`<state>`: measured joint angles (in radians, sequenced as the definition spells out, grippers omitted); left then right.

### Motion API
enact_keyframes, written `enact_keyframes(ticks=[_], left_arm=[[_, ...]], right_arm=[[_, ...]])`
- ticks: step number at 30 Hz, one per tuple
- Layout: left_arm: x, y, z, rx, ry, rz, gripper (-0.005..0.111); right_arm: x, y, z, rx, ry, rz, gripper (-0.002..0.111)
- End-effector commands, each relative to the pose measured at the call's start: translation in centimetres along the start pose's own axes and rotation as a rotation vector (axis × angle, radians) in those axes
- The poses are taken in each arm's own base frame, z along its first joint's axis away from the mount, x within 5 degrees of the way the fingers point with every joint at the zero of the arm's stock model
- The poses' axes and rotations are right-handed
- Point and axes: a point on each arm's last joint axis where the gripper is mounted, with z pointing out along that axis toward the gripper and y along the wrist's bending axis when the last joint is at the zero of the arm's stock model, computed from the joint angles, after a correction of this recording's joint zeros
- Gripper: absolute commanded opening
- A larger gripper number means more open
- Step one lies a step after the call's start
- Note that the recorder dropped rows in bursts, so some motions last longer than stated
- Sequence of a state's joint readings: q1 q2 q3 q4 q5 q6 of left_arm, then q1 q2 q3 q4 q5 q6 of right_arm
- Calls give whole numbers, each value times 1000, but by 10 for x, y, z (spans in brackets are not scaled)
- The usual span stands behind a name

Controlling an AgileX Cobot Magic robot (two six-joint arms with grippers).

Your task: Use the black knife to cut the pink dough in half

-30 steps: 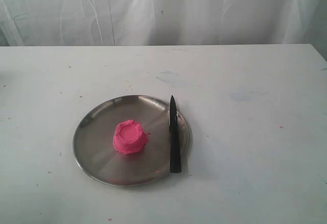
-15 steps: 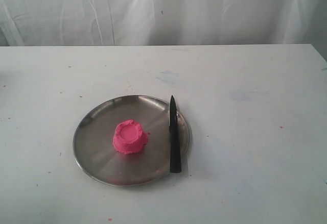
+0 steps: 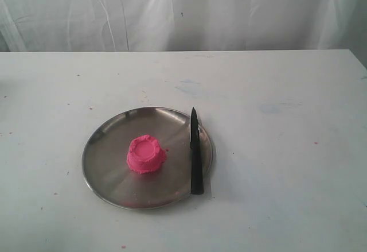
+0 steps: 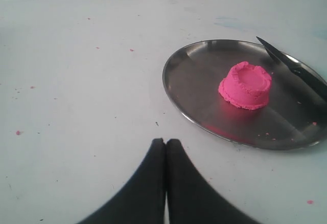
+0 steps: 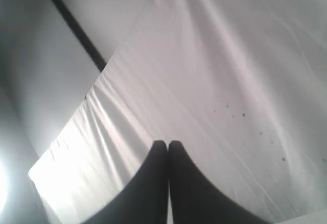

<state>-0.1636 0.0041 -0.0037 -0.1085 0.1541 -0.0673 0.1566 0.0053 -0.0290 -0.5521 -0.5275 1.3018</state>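
Note:
The pink dough (image 3: 145, 154) is one cupcake-shaped lump with a dented top, sitting near the middle of a round steel plate (image 3: 109, 148). The black knife (image 3: 195, 151) lies along the plate's right rim, tip pointing to the far side. In the left wrist view the pink dough (image 4: 246, 85) and the black knife (image 4: 294, 70) lie some way ahead of my left gripper (image 4: 165, 142), which is shut and empty above bare table. My right gripper (image 5: 167, 144) is shut, holds nothing and faces the white curtain. Neither gripper shows in the exterior view.
The white table (image 3: 287, 120) carries faint stains and small pink crumbs (image 4: 18, 132). A white curtain (image 3: 183, 11) hangs behind the table's far edge. A dark bar (image 5: 71, 25) shows beyond the curtain's top edge in the right wrist view.

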Motion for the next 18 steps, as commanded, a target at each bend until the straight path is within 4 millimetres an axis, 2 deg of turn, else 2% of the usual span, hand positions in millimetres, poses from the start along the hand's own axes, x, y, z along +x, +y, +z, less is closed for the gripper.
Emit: enact_keyframes(ticks=[1, 4, 7, 12, 15, 18], left_arm=[[1, 0, 0, -2, -3, -3, 0], [1, 0, 0, -2, -3, -3, 0], [1, 0, 0, -2, -3, -3, 0], [1, 0, 0, -2, -3, -3, 0], [1, 0, 0, -2, -3, -3, 0], [1, 0, 0, -2, -3, -3, 0]], right_arm=[[-6, 18, 6, -43, 113, -130, 0], [-15, 27, 12, -39, 149, -209, 0], [-26, 37, 26, -35, 206, -360, 0], [-59, 55, 61, 9, 267, -453, 0], [-73, 60, 81, 24, 306, -614, 0], [-84, 58, 99, 69, 287, -631, 0]])
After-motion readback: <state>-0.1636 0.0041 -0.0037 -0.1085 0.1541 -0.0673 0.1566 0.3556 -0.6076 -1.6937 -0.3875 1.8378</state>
